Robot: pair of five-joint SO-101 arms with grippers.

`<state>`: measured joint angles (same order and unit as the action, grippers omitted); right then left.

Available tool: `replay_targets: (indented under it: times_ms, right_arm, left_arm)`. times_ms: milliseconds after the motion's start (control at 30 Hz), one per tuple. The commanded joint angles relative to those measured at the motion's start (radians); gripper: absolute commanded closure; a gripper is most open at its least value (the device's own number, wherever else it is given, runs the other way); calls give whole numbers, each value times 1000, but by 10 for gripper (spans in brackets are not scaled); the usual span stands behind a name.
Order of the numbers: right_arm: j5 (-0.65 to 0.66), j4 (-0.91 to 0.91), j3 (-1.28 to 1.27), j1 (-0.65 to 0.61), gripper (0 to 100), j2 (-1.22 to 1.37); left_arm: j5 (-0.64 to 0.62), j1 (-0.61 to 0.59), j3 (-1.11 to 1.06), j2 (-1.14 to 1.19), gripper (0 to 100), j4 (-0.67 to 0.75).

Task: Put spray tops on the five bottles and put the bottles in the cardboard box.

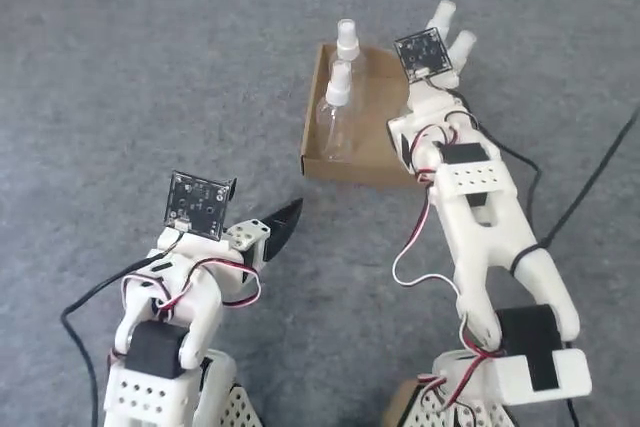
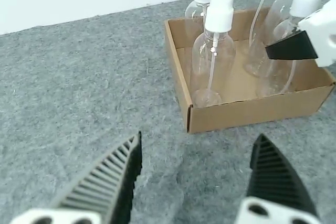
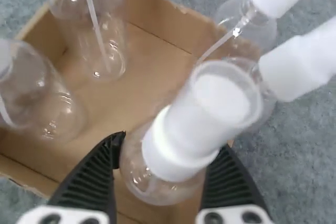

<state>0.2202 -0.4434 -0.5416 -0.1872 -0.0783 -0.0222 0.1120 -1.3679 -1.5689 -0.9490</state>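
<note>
The cardboard box (image 1: pixel 322 152) sits at the back of the grey mat, and several clear bottles with white spray tops stand in it. Two of them (image 1: pixel 338 112) (image 1: pixel 348 42) are on its left side. Two more spray tops (image 1: pixel 441 17) (image 1: pixel 462 47) show past the right arm's wrist camera. Over the box's right part, my right gripper (image 3: pixel 168 148) is shut on a bottle (image 3: pixel 197 124) with a spray top, its black fingers hugging both sides of the body. My left gripper (image 2: pixel 198 139) hangs open and empty above the mat, short of the box (image 2: pixel 247 109).
Bare grey mat surrounds the box on the left and front. The right arm (image 1: pixel 480 197) stretches from the front edge up to the box, with a black cable (image 1: pixel 590 177) beside it. A white wall runs along the back.
</note>
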Motion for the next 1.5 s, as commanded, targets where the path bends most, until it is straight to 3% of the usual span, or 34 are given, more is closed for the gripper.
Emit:
replay_targets:
  times_ms: [0, 200, 500, 1467]
  right_arm:
    - [5, 35, 0, 4, 991, -12]
    - [5, 33, -25, 4, 986, -12]
    - [5, 22, -28, 4, 803, -12]
    - [14, 22, -9, 4, 795, -24]
  left_arm:
    - [9, -3, 2, -12, 692, 26]
    - [9, -3, 2, -12, 692, 26]
    - [9, -3, 2, -12, 692, 26]
    - [9, -3, 2, -9, 692, 26]
